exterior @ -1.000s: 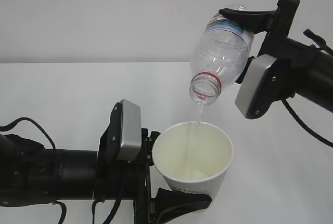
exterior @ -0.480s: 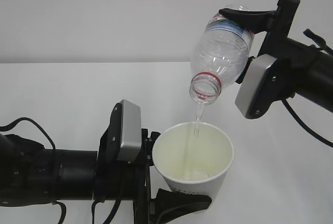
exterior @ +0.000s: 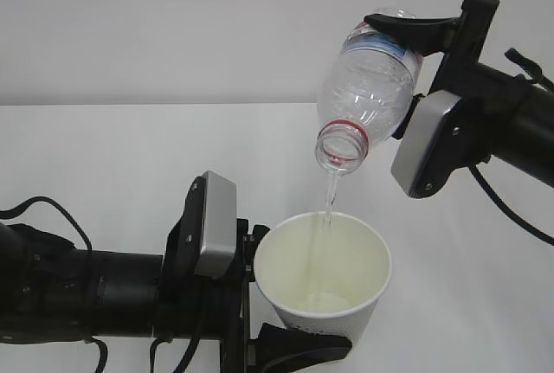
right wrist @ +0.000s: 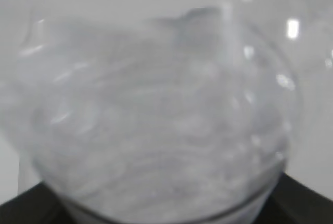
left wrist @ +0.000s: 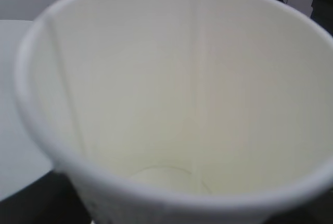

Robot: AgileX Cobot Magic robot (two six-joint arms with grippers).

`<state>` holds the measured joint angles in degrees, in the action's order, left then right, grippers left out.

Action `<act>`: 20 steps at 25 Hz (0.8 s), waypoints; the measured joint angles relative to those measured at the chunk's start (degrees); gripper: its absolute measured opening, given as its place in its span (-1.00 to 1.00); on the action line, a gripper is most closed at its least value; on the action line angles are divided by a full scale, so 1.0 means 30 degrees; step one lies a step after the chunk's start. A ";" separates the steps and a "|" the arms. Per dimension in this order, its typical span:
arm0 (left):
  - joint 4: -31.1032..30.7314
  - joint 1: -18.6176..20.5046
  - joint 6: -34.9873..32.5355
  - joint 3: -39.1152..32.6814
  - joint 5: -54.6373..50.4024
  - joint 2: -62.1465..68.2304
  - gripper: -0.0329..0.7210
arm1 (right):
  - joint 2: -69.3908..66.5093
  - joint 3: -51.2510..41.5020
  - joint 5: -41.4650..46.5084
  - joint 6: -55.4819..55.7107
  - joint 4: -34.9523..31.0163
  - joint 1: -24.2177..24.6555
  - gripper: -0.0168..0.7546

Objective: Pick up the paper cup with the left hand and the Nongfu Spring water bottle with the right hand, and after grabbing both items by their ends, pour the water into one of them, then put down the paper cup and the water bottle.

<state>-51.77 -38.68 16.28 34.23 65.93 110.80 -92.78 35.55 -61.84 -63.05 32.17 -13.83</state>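
My left gripper [exterior: 305, 328] holds the lower part of the white paper cup [exterior: 322, 260], which is held upright at the bottom centre of the exterior view. Above it the clear Nongfu Spring water bottle [exterior: 368, 87] is tipped mouth-down, and my right gripper [exterior: 403, 51] is shut on its base end. A thin stream of water [exterior: 330, 196] runs from the bottle's mouth into the cup. The left wrist view looks into the cup's cream inside [left wrist: 156, 104], where the stream [left wrist: 195, 78] reaches a little water at the bottom. The blurred bottle [right wrist: 156, 130] fills the right wrist view.
A white table [exterior: 104, 157] lies under both arms, with a plain pale wall behind it. Black cables [exterior: 511, 213] trail from the left arm [exterior: 52, 209] and from the right arm.
The cup and my left gripper have sunk a little lower under the bottle. The bottle and right arm have stayed still, and the stream keeps running.
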 joint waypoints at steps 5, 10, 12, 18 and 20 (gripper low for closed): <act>0.0000 0.0000 0.0000 0.0000 0.0000 0.0000 0.62 | 0.0000 0.0000 0.0000 0.0000 0.0000 0.0000 0.30; 0.0000 0.0000 0.0000 0.0000 0.0000 0.0000 0.62 | 0.0000 0.0000 0.0000 0.0000 0.0000 0.0000 0.30; 0.0000 0.0000 0.0000 0.0000 0.0000 0.0000 0.62 | 0.0000 0.0000 0.0000 0.0000 0.0000 0.0000 0.30; 0.0000 0.0000 0.0000 0.0000 -0.0014 0.0000 0.62 | 0.0000 0.0000 0.0000 0.0000 0.0000 0.0000 0.30; 0.0000 0.0000 0.0000 0.0000 -0.0014 0.0000 0.62 | 0.0000 0.0000 0.0000 0.0000 0.0000 0.0000 0.30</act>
<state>-51.77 -38.68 16.28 34.23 65.89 110.80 -92.78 35.55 -61.84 -63.05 32.17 -13.83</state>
